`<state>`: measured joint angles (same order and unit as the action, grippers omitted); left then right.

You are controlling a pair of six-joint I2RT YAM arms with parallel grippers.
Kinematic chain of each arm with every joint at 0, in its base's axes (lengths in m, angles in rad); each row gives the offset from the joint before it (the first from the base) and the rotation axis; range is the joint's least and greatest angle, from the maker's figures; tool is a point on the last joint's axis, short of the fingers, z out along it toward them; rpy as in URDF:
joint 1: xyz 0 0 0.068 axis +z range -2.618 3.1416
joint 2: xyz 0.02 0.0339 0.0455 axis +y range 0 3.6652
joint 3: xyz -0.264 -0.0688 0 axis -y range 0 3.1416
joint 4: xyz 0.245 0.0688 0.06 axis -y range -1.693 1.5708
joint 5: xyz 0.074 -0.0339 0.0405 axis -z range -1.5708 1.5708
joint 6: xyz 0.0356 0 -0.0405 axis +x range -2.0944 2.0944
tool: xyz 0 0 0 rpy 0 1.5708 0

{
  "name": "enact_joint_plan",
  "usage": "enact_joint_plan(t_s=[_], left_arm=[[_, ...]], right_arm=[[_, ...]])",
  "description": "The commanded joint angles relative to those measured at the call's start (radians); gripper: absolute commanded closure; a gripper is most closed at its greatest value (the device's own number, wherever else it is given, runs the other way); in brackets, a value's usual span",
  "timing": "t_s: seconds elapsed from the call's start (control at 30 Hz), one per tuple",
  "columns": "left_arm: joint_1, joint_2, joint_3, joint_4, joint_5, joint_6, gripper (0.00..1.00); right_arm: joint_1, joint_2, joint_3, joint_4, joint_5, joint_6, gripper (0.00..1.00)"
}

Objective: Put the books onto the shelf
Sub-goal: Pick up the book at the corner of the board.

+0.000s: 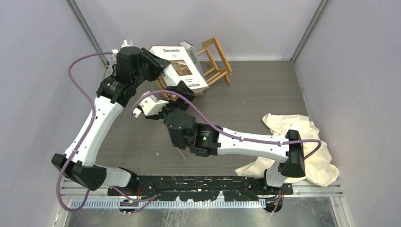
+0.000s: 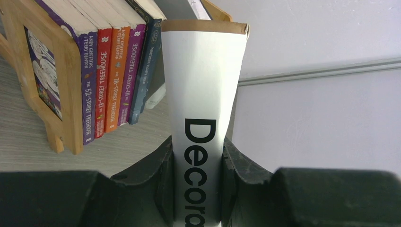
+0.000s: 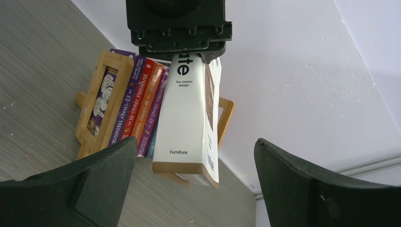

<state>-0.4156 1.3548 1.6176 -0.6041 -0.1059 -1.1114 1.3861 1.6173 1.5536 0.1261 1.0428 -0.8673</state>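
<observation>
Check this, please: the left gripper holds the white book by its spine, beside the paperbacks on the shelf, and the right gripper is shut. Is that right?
Not quite. The right gripper is open: the right wrist view shows its jaws wide apart, gripping nothing. The rest stands: the left gripper holds the white book by its spine, beside the paperbacks on the shelf.

The white Decorate book (image 2: 203,71), clamped in the left gripper (image 2: 197,189), blocks the wooden book rack's (image 2: 73,94) middle; paperbacks (image 2: 113,71) fill its left end. Upper right, bare tabletop (image 1: 265,90) lies open; a cream cloth (image 1: 324,165) covers lower right.
</observation>
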Motion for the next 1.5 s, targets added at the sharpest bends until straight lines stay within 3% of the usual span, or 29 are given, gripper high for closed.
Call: enact_joint_plan(t_s=[0.0,0.6,0.73,0.93,1.1,1.2,1.47], left_arm=[[-0.011,-0.042,0.059,0.034,-0.023,0.023,1.0],[-0.017,-0.024,0.084,0.024,-0.02,0.036,1.0],[-0.017,-0.016,0.092,0.021,-0.021,0.045,1.0],[-0.016,-0.007,0.101,0.014,-0.032,0.057,1.0],[-0.015,0.003,0.114,0.005,-0.049,0.064,1.0],[-0.016,0.0,0.11,0.007,-0.066,0.064,0.85],[-0.016,-0.008,0.11,0.014,-0.116,0.058,0.79]], right_arm=[[-0.033,0.015,0.071,0.02,-0.009,0.013,0.02],[-0.15,0.074,0.139,-0.114,-0.067,0.14,0.06],[-0.165,0.09,0.168,-0.159,-0.08,0.157,0.14],[-0.185,0.101,0.197,-0.21,-0.103,0.178,0.37],[-0.204,0.083,0.19,-0.232,-0.134,0.212,0.4],[-0.217,0.067,0.183,-0.244,-0.158,0.232,0.48],[-0.245,0.034,0.172,-0.25,-0.202,0.253,0.51]])
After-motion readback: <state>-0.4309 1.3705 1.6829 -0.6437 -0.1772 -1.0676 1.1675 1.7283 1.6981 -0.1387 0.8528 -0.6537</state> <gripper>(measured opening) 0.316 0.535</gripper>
